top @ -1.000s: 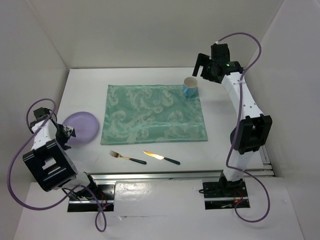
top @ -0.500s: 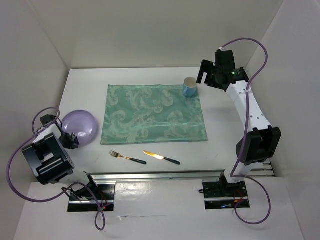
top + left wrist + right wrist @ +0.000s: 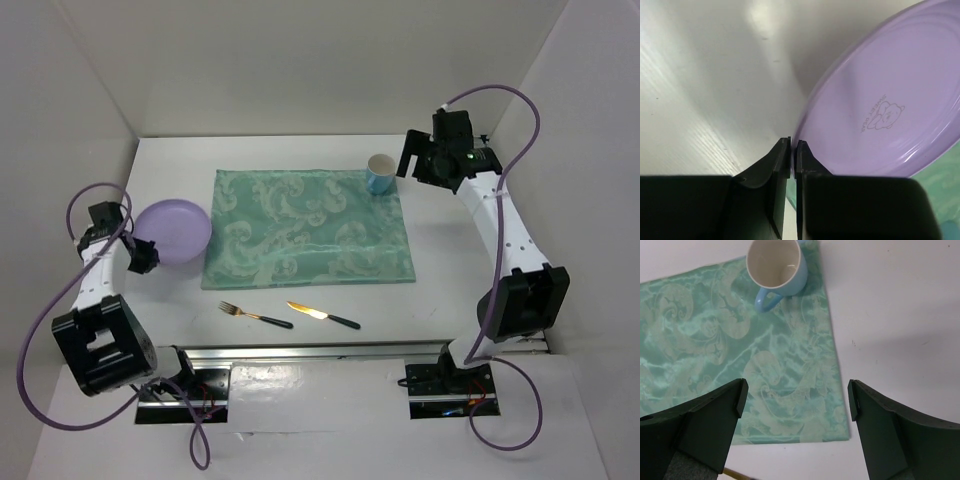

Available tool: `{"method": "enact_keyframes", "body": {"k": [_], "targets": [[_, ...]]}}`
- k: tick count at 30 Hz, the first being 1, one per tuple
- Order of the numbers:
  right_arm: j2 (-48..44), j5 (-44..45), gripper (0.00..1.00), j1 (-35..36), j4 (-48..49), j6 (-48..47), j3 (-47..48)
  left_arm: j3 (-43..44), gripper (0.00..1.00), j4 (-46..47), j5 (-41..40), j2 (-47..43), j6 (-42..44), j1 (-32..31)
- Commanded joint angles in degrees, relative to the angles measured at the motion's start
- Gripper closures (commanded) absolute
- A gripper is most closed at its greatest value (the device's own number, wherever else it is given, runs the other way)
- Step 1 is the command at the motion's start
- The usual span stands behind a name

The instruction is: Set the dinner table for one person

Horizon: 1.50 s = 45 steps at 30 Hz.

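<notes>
One round lilac plastic plate (image 3: 880,100) is being pinched by left fingers (image 3: 782,167), left side of large white counter (image 3: 290,155) | right fingers (image 3: 880,430) are being held wide over teal patterned cloth (image 3: 740,350)

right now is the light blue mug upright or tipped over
Upright: the light blue ceramic mug stands on its base on a corner of the teal patterned cloth, open mouth facing up, white inside bare.

bright, even light from above, soft shadows, pale glare on the surface (image 3: 760,20), the close fingers (image 3: 760,200) slightly blurred.
</notes>
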Motion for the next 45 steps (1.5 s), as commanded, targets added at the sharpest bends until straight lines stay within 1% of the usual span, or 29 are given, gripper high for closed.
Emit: {"method": "enact_keyframes", "body": {"k": [1, 6, 7, 9, 10, 11, 12, 13, 15, 16, 18, 20, 21, 24, 28, 31, 34, 35, 37, 38, 39, 40, 41, 42, 43, 44, 45], "targets": [[-6.0, 0.7, 0.06, 0.3, 0.4, 0.3, -1.1, 7.6, 1.00, -1.8, -2.1, -4.1, 1.9, -5.5], [-9.6, 0.2, 0.07, 0.3, -0.1, 1.0, -6.8, 13.9, 1.00, -5.6, -4.7, -4.6, 2.5, -13.9], [-10.8, 0.7, 0.07, 0.3, -0.1, 1.0, -7.7, 15.6, 1.00, -5.6, -5.2, -3.8, 2.5, -16.8], [-12.0, 1.2, 0.07, 0.3, -0.7, 1.0, -10.1, 16.7, 1.00, -4.1, -4.5, -1.6, 3.2, -19.9], [-12.5, 1.2, 0.07, 0.3, -0.7, 1.0, -10.8, 17.7, 1.00, -4.6, -4.5, -0.2, 2.7, -21.7], [-13.4, 1.2, 0.07, 0.3, -0.7, 1.0, -12.1, 19.7, 1.00, -4.6, -4.5, 1.3, 2.7, -25.4], [-13.4, 1.2, 0.07, -0.4, -1.2, 1.0, -12.1, 20.7, 1.00, -4.6, -4.5, 4.7, 2.7, -27.4], [-14.0, 1.8, 0.07, -0.4, -1.2, 1.0, -12.8, 22.7, 1.00, -4.1, -4.5, 6.5, 2.2, -31.0], [-15.4, 1.8, 0.07, -1.1, -1.7, 1.0, -14.2, 24.7, 1.00, -4.1, -4.5, 10.2, 1.1, -34.0], [-15.9, 1.8, 0.07, -1.6, -1.7, 1.0, -14.7, 25.5, 1.00, -3.5, -4.5, 13.8, 1.1, -35.4], [-17.6, 0.1, 0.07, -2.4, -1.7, 1.0, -16.6, 28.0, 1.00, -3.5, -4.0, 17.4, 0.2, -38.5], [-18.1, -1.2, 0.07, -2.4, -1.7, 0.4, -18.1, 29.6, 1.00, -3.5, -4.0, 20.7, -1.1, -40.2], [-18.9, -2.4, 0.07, -2.4, -1.7, 0.4, -19.6, 31.2, 1.00, -3.0, -4.8, 23.7, -1.1, -41.5], [-20.2, -4.3, 0.07, -2.4, -2.2, -0.2, -22.8, 33.7, 1.00, -3.0, -4.8, 28.7, -1.8, -43.1], [-23.1, -6.2, 0.07, -2.4, -2.2, -0.9, -26.5, 36.0, 1.00, -1.6, -4.1, 33.3, -1.8, -45.1], [-23.7, -7.9, 0.07, -2.4, -2.2, -1.6, -28.2, 34.7, 1.00, 0.5, -3.2, 33.9, -1.8, -46.6], [-23.7, -12.7, 0.07, -1.7, -1.7, -2.8, -30.5, 33.9, 1.00, 2.0, -2.1, 34.4, -2.4, -47.7], [-23.7, -14.8, 0.09, -0.9, -1.7, -3.4, -31.0, 33.9, 1.00, 2.0, -1.3, 34.9, -2.4, -47.7], [-23.0, -15.5, 0.09, 1.8, -0.9, -4.0, -31.1, 34.5, 1.00, 2.0, -0.8, 36.3, -2.4, -48.2], [-22.4, -14.4, 0.13, 5.3, 1.0, -4.0, -32.3, 34.5, 1.00, 2.0, -0.3, 36.3, -2.4, -48.2], [-22.4, -14.4, 0.15, 7.5, 2.1, -4.0, -32.3, 35.1, 1.00, 2.0, -0.3, 37.3, -2.4, -48.9], [-22.4, -13.5, 0.15, 9.7, 2.9, -3.4, -33.1, 35.1, 1.00, 2.0, -0.3, 38.4, -2.4, -48.9], [-21.1, -12.8, 0.16, 14.4, 4.5, -3.4, -33.6, 36.4, 1.00, 0.9, -0.3, 39.0, -2.4, -49.4], [-20.3, -11.4, 0.16, 16.6, 5.0, -3.4, -33.6, 37.0, 0.97, 0.0, -0.3, 39.7, -1.7, -49.4], [-19.4, -10.7, 0.16, 18.8, 5.0, -3.4, -33.6, 37.5, 0.85, -0.9, -0.3, 40.3, -1.7, -49.4], [-18.4, -9.5, 0.16, 20.8, 5.0, -2.8, -33.6, 38.1, 0.61, -2.0, -1.1, 40.8, -1.7, -49.4], [-16.1, -7.5, 0.18, 24.8, 5.6, -2.8, -33.6, 38.7, 0.51, -3.4, -1.1, 40.8, -1.1, -49.4]]}}
